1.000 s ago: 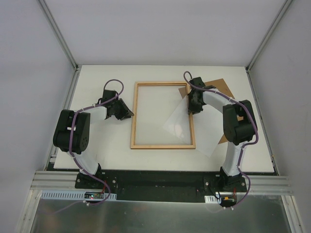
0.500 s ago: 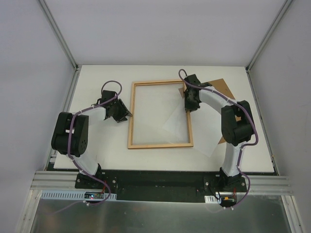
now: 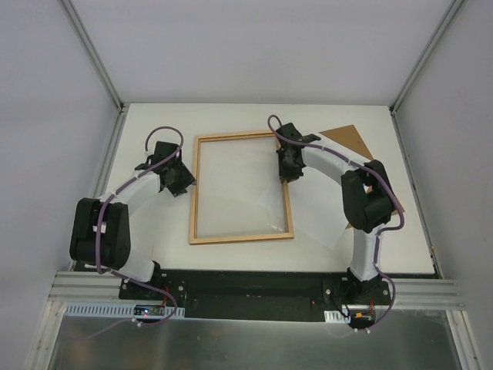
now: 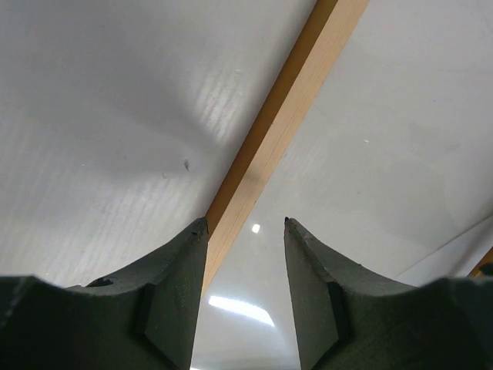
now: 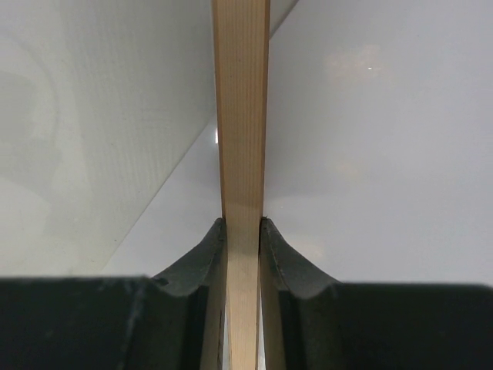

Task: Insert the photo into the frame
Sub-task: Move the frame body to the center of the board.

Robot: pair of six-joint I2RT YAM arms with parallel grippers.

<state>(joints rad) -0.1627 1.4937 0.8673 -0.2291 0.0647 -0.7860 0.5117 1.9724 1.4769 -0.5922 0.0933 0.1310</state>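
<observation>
White worktop is carrying a thin-railed pale wooden frame, lying flat. Your right fingers are clamping its right rail; left fingers are standing apart at its left rail. White paper photo is lying partly under it.

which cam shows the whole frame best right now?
Top external: the whole frame shows, all four rails at once. Right wrist shows only a stretch of one rail, pinched in the right hand. Left wrist shows a stretch of another rail, running through the open left hand.
</observation>
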